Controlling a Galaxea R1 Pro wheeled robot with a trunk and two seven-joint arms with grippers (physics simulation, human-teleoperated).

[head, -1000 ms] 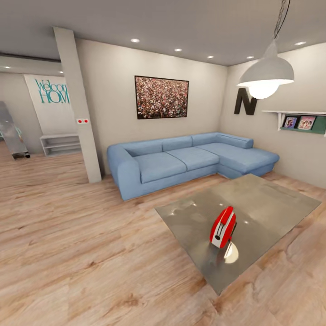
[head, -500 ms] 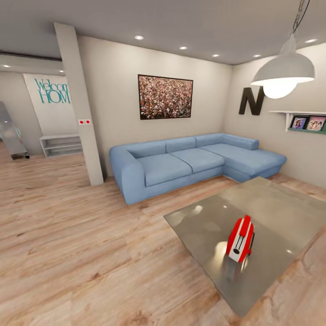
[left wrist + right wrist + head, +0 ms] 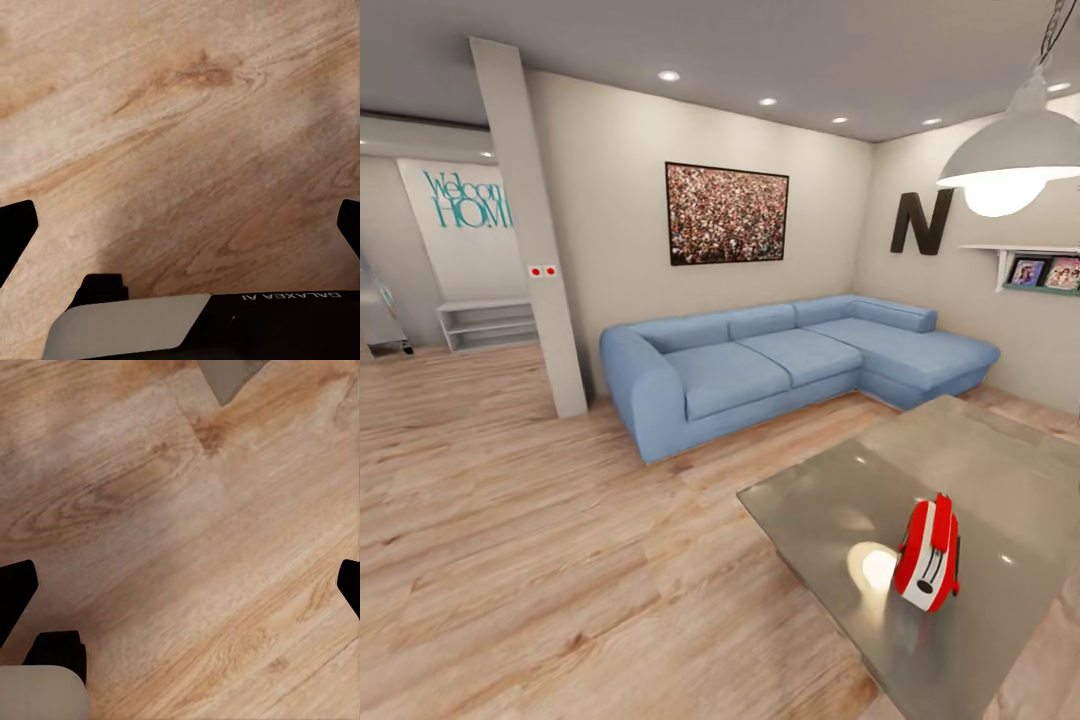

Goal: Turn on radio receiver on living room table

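Note:
The red radio receiver [image 3: 928,552] with its white edge band stands upright on the glossy grey table [image 3: 980,470], at the lower right of the head view, edge-on to me. A bright lamp reflection lies on the tabletop just left of it. My left gripper [image 3: 184,225] is open, its dark fingertips [image 3: 16,229] spread wide over bare wood floor. My right gripper [image 3: 180,589] is also open over the floor, nothing between its fingers. A grey corner of the table [image 3: 229,373] shows in the right wrist view.
A blue L-shaped sofa [image 3: 780,360] stands behind the table under a crowd picture [image 3: 727,214]. A black letter N [image 3: 920,222] and a white pendant lamp [image 3: 1015,150] are at right. A beige pillar [image 3: 535,240] rises at left; light wood floor [image 3: 540,540] stretches before me.
The whole head view has shifted: the camera moved, so table and radio now sit lower and further right in the picture. The things themselves have not moved.

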